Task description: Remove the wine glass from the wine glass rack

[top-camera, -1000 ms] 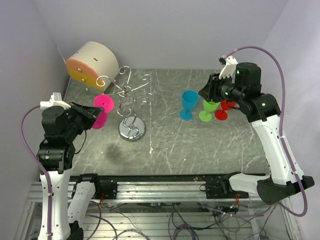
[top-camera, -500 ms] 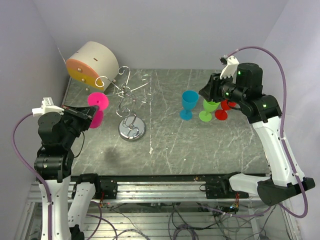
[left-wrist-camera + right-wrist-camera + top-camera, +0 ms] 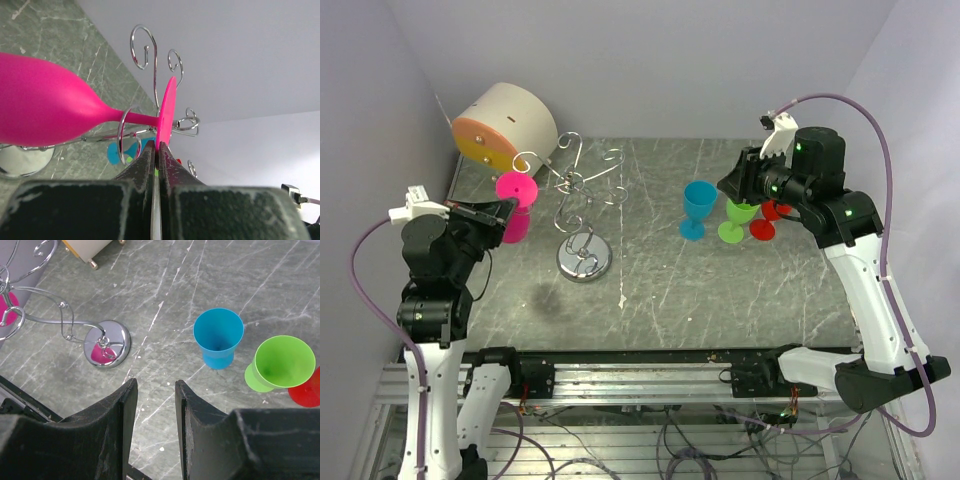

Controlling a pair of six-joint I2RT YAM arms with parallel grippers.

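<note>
Nearest, the left gripper (image 3: 157, 150) has its jaws pinched together on the rim of the round foot of the pink wine glass (image 3: 45, 112). The glass's stem runs through a curled hook of the wine glass rack (image 3: 582, 262), so the glass is on the rack, at its left side. Across the table (image 3: 720, 300), the right gripper (image 3: 152, 405) hovers with jaws apart, holding nothing, above a blue glass (image 3: 218, 337), a green glass (image 3: 284, 362) and a red glass (image 3: 306, 392). Farthest back sits a beige cylinder (image 3: 505, 125).
</note>
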